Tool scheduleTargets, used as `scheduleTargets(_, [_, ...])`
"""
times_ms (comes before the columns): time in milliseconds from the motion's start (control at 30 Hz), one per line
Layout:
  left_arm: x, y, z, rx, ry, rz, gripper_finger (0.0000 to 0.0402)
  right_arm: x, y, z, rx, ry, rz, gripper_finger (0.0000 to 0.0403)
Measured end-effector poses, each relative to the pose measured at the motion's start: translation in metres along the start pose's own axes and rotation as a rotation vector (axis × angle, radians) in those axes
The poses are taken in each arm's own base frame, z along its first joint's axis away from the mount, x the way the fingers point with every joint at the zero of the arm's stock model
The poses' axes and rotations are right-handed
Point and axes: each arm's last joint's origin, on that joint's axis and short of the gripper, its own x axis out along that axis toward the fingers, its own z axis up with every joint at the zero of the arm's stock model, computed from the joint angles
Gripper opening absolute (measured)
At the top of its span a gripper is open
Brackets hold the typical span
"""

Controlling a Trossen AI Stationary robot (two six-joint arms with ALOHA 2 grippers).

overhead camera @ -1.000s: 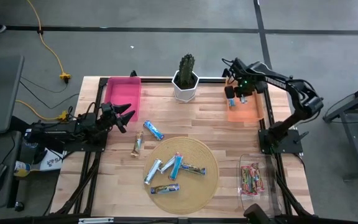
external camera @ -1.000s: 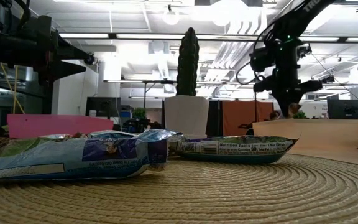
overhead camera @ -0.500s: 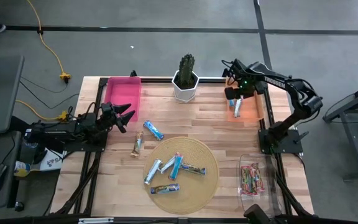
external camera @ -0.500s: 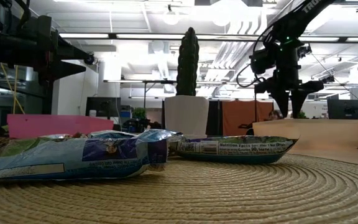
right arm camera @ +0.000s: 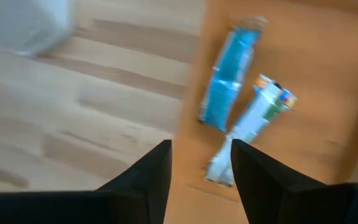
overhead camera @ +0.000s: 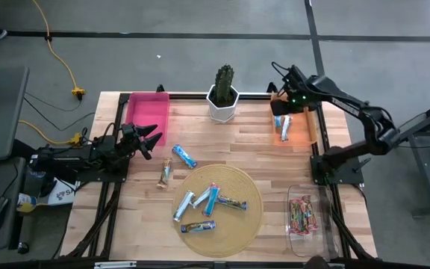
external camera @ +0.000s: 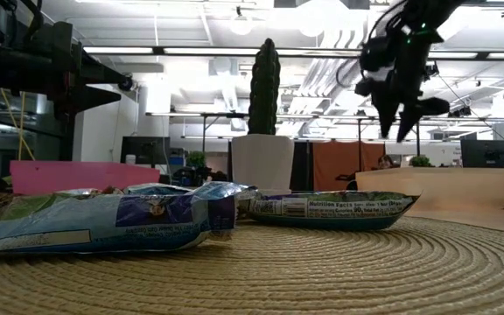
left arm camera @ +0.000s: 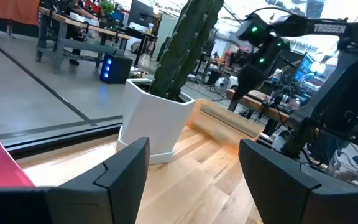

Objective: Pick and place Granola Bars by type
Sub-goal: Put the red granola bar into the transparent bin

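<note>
In orange bin [overhead camera: 298,128]: one blue bar, one white bar below empty right gripper [overhead camera: 284,104].

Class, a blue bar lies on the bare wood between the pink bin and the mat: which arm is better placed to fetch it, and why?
Probably the left. The left gripper hovers open beside the blue bar, while the right gripper is above the orange bin at the table's far side.

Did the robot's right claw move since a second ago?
Yes. In the low view the right gripper has lifted higher above the orange bin, jaws open and empty, with two bars lying in the bin below.
</note>
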Motion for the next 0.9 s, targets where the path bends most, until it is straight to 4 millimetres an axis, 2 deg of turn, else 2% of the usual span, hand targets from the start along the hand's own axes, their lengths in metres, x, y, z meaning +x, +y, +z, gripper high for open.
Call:
scheduleTargets(467, [0.000, 0.000, 0.000, 0.000, 0.000, 0.000, 0.0245, -0.056, 0.025, -0.043, -0.117, -0.165, 0.198, 0.0149])
scheduleTargets(667, [0.000, 0.000, 0.000, 0.000, 0.000, -0.001, 0.0245, -0.069, 0.039, -0.066, -0.183, -0.159, 0.286, 0.0149])
scheduleTargets(900, [0.000, 0.000, 0.000, 0.000, 0.000, 0.000, 0.0245, -0.074, 0.061, -0.096, -0.333, -0.091, 0.372, 0.0149])
